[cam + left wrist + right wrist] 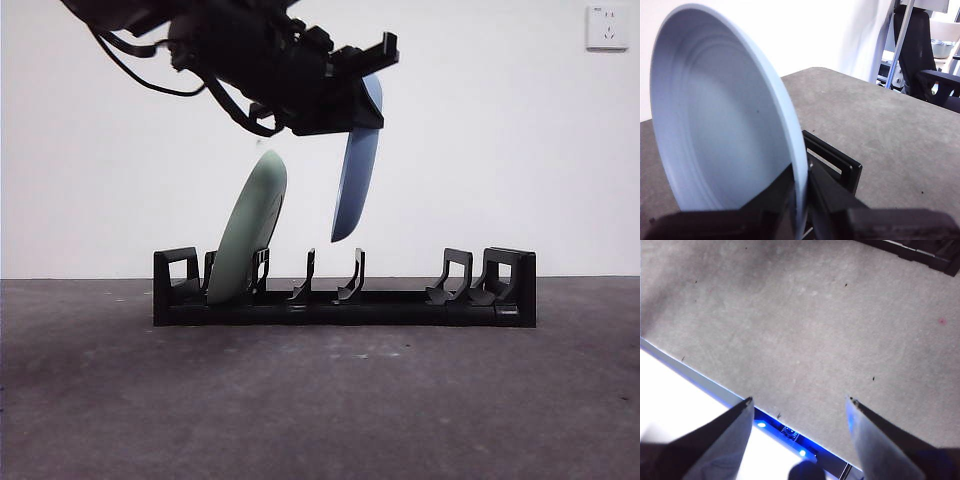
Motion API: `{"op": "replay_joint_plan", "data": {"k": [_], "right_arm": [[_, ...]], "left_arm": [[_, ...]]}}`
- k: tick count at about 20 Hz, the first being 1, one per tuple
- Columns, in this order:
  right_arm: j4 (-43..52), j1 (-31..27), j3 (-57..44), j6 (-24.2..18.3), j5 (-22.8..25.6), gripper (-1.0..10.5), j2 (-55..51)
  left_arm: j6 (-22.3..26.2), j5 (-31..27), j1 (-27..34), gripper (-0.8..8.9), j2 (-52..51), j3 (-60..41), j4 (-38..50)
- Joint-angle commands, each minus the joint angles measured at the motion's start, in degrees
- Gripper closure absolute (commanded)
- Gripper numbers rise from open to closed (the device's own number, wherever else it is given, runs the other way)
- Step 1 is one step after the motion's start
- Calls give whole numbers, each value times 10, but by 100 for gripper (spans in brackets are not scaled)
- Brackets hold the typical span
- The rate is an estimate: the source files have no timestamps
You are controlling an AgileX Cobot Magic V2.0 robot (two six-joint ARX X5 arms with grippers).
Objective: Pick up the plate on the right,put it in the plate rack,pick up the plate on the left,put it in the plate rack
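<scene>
- Hanging edge-down from the left gripper (368,100), the blue plate (357,175) is in the air above the plate rack (345,292), its lower rim over the middle prongs and not yet touching them.
- The left jaws are clenched on the blue plate's rim, one on each face (the wrist view shows this best).
- A green plate (248,235) already leans in a slot near one end of the rack, just beside the blue one but apart from it.
- The right gripper (799,401) waits released, with nothing between its jaws, over bare table near the edge.
- The blue plate looks stiff, light and smooth, probably plastic, so it may slip or swing in a rim pinch; a grip on the rim opposite the edge going into the slot seems the sensible hold.
- The table (320,400) is a grey, matte, slightly mottled surface, likely grippy enough to keep the rack from sliding.
- Behind is a plain white wall with a socket (607,27); the left wrist view shows a dark chair (920,55) beyond the table.
</scene>
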Motion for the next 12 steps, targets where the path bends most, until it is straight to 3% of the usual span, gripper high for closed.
{"op": "replay_joint_plan", "data": {"k": [1, 12], "right_arm": [[5, 1, -5, 6, -2, 634, -3], [20, 1, -5, 1, 8, 634, -3]], "left_arm": [[-2, -20, 5, 820, 19, 8, -4], [2, -46, 8, 820, 66, 8, -63]]}}
